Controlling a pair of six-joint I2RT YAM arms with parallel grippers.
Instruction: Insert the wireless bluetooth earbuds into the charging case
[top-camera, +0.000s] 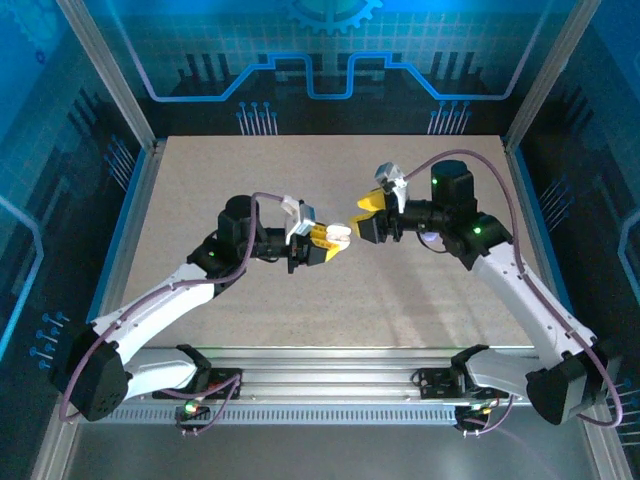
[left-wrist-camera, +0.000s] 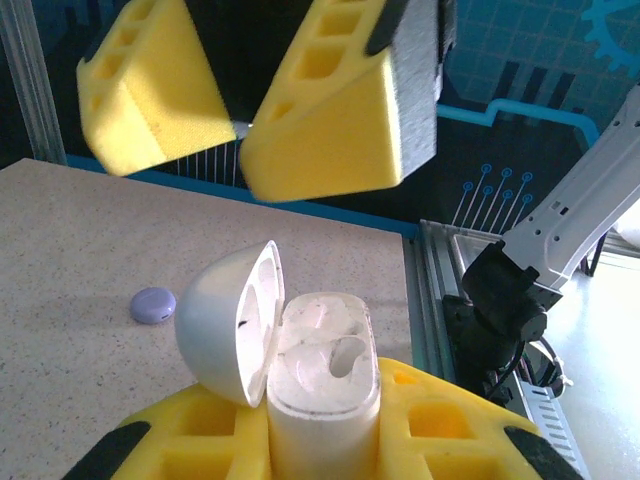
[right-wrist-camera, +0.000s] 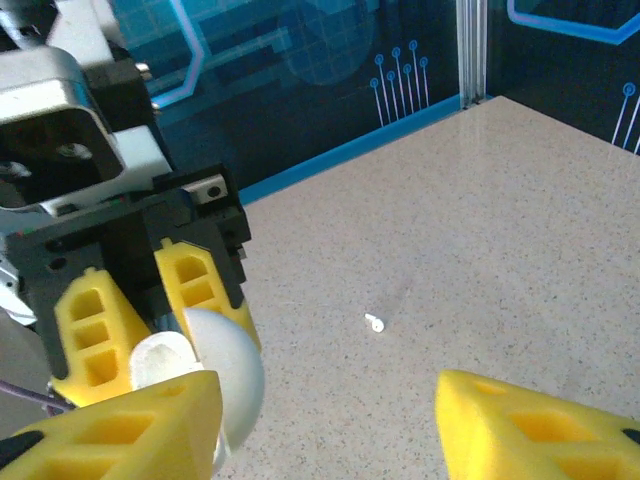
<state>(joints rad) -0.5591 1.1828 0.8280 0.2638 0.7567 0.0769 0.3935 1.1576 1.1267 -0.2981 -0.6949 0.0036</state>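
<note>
Case (left-wrist-camera: 322, 395), white and glossy, lid (left-wrist-camera: 225, 325) flipped open.

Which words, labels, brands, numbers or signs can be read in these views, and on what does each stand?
No readable text anywhere.
Charging case, clamped in the left gripper: plain white, no mark.
Back wall: gear and circuit drawings, no letters.
Right gripper, open: bare yellow fingers.
Earbud on the table: too small to tell.
</note>
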